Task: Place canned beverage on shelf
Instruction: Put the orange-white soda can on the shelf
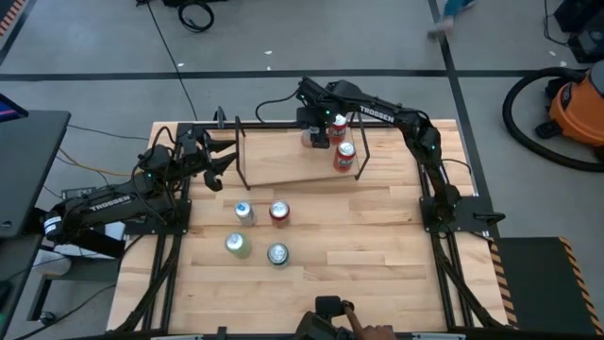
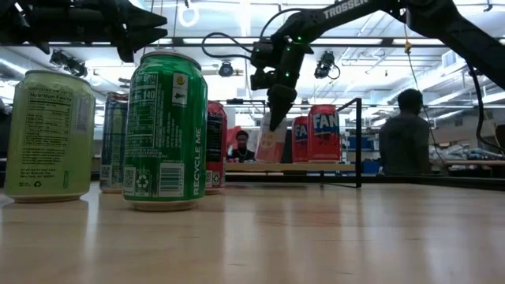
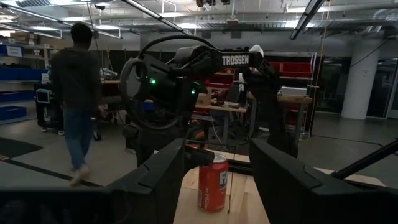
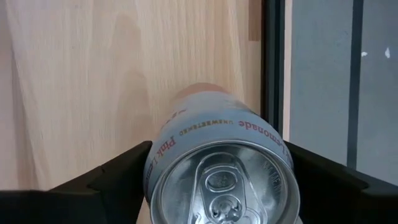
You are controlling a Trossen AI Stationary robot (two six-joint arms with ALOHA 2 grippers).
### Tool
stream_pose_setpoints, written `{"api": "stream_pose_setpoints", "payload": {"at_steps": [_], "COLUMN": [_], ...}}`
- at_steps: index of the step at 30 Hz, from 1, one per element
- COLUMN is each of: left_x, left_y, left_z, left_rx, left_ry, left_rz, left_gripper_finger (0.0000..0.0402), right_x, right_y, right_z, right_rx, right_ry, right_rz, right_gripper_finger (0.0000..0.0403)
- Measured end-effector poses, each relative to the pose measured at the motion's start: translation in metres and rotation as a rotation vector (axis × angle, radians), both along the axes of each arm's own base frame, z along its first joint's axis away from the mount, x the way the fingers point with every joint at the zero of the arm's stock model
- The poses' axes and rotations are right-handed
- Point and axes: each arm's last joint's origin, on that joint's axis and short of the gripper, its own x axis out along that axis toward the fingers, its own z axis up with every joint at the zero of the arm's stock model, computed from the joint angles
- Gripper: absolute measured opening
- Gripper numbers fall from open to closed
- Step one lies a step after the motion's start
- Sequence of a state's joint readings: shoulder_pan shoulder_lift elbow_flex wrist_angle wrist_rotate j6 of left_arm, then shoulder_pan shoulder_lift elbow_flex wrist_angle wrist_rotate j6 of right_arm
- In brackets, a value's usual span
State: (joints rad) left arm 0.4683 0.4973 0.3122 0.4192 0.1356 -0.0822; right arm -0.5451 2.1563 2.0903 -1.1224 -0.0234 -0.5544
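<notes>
The shelf [image 1: 283, 162], a pale board with black rod uprights, stands at the table's far middle. On its right part stand two red cans [image 1: 338, 127] [image 1: 344, 157]. Left of them a pale pink lemonade can [image 4: 217, 180] stands upright on the shelf board [image 4: 93, 74], also seen in the low view [image 2: 272, 148]. My right gripper [image 1: 316, 134] points steeply down over it and is shut on it. My left gripper [image 1: 223, 166] hangs open at the shelf's left end with nothing between its fingers [image 3: 155, 180]. My right gripper has the pink lemonade can between its two fingers [image 4: 124, 171], one on each side of the can's upper wall just below the rim [image 4: 155, 163]. No gap shows on either side. The fingers come from above, slanting down. The can stands upright with its bottom on the shelf board.
Several cans stand on the table in front of the shelf: a blue-white one [image 1: 243, 212], a red one [image 1: 279, 212], a pale green one [image 1: 237, 246] and a dark green one [image 1: 277, 254]. A black rod upright [image 4: 272, 62] runs close beside the held can. People stand in the room beyond.
</notes>
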Motion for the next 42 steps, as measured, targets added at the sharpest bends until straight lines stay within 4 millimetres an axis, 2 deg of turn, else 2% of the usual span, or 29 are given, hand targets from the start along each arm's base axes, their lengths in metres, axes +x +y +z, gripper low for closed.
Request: {"api": "stream_pose_setpoints", "payload": {"at_steps": [7,12,21,28,42], "left_x": [0.000,0.000,0.000,0.000,0.000], "left_y": [0.000,0.000,0.000,0.000,0.000], "left_z": [-0.001,-0.001,-0.001,-0.001,-0.001], "left_rx": [-0.002,-0.003,-0.003,-0.003,-0.004], "left_ry": [0.005,0.005,0.005,0.005,0.006], "left_rz": [0.000,0.000,0.000,0.000,-0.001], "left_gripper_finger": [0.0192,0.0192,0.0192,0.0192,0.0192], "right_x": [0.000,0.001,0.001,0.004,0.007], "right_y": [0.001,0.003,0.001,0.006,0.013], "right_z": [-0.001,0.000,0.000,0.000,0.000], "right_rx": [-0.007,-0.028,-0.079,-0.201,-0.232], "right_ry": [0.011,0.023,0.050,0.129,0.162], "right_rz": [0.005,0.020,0.011,0.111,0.213], "right_gripper_finger": [0.0384,0.0392,0.0368,0.0339,0.0343]}}
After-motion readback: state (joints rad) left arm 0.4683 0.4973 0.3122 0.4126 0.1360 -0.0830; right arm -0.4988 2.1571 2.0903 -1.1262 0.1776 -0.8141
